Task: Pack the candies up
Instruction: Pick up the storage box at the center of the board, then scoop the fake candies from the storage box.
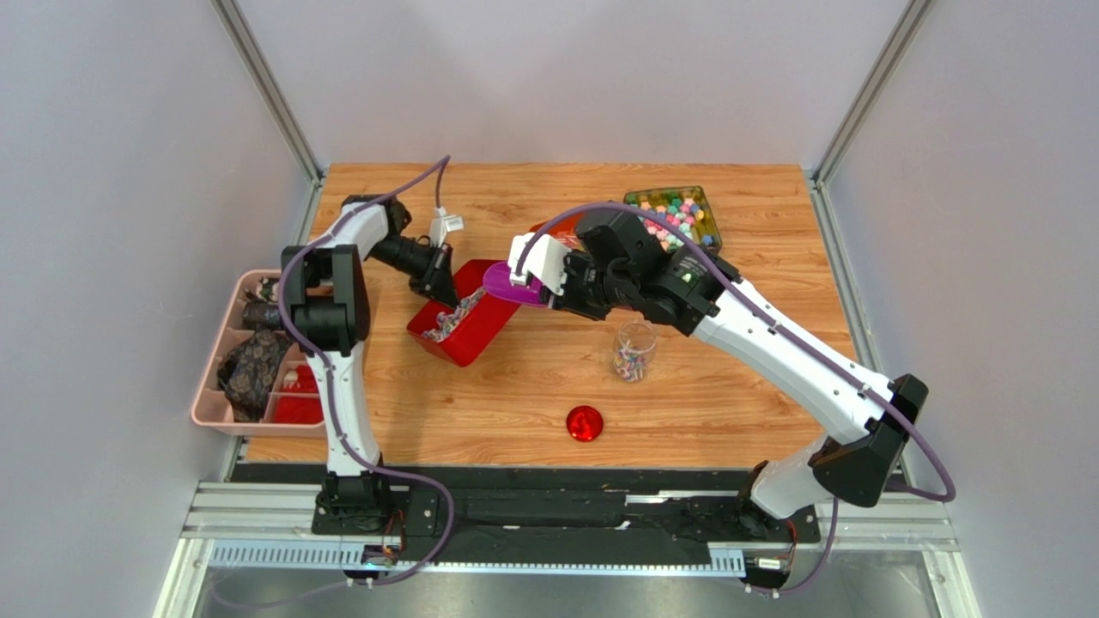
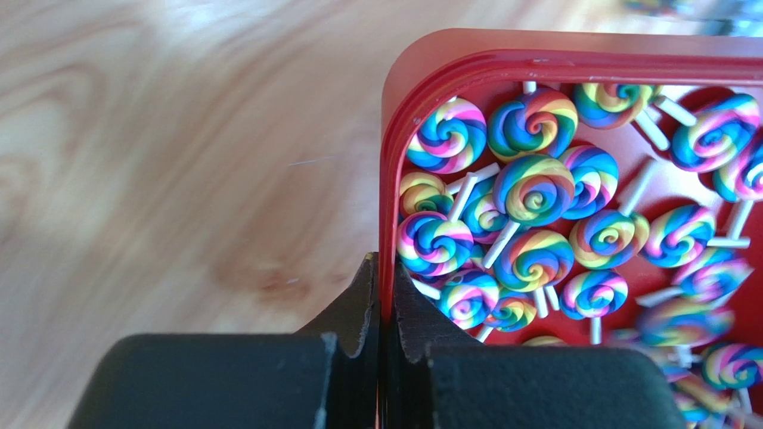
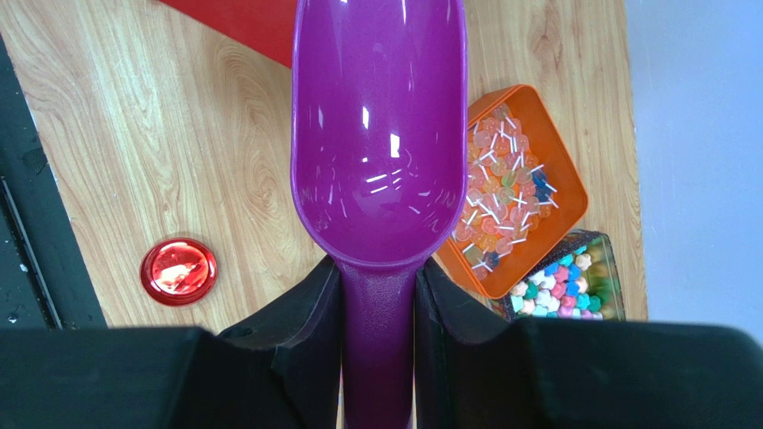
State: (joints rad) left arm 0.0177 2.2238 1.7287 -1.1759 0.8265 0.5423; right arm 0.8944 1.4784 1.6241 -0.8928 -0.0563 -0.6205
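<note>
The red tray [image 1: 454, 340] is pinched by its rim in the left gripper [image 2: 385, 277], jaws closed tight on the wall, and it appears tipped up off the bench [image 1: 697, 412]. The candies [image 2: 535, 192], swirled lollipops, are heaped inside it, right beside that grip. A purple scoop [image 3: 381, 134] is clamped by its handle in the right gripper [image 3: 378, 279], bowl empty. Its long axis is pointed left at the tray, mouth at the tray's right edge, so the right arm is judged the nearer for the dip. A jar [image 1: 632, 350] is seen nearer and to the right, with the red lid [image 1: 584, 422] apart.
</note>
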